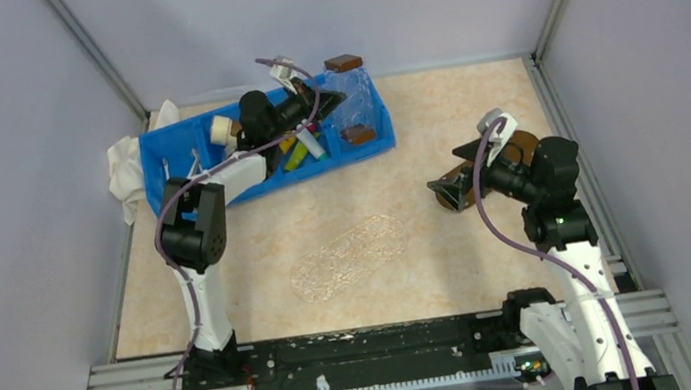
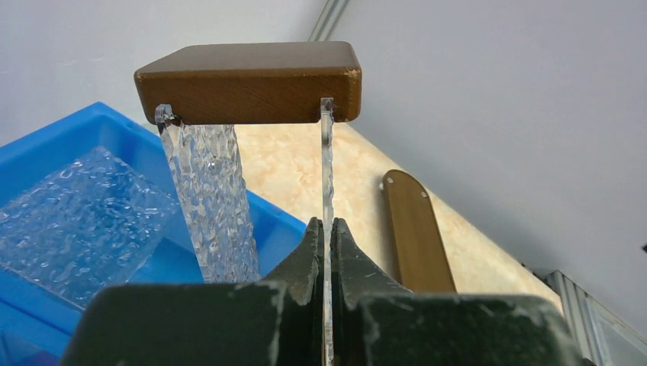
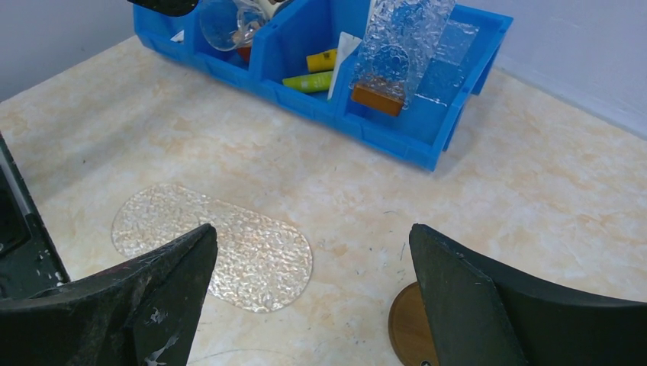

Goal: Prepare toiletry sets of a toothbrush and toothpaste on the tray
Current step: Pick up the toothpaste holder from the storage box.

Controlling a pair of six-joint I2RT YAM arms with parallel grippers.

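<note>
1. Grip on my left side: my left fingers (image 2: 328, 232) are pressed together on the thin edge of a clear panel (image 2: 327, 164). The panel rises to a brown block (image 2: 248, 82) in the upper middle of the left wrist view.
2. A second, rippled clear panel (image 2: 210, 198) hangs from the same block, left of the one I hold.
3. My right fingers (image 1: 451, 181) are spread wide with nothing between them, over the counter (image 3: 488, 191) at the right of the top view.
4. The tray (image 3: 214, 244), a clear textured oval, lies flat on the counter at the lower left of the right wrist view, with nothing on it.
5. The yellow toothpaste tube (image 3: 322, 59) and the green toothpaste tube (image 3: 309, 81) lie side by side in a middle compartment of the blue bin (image 3: 397, 141), top centre of the right wrist view.
6. I cannot pick out a toothbrush for certain; the bin's left end is too cluttered.
7. A long brown board (image 3: 408, 335) sits on the counter at the bottom edge, beside my right-hand finger.
</note>
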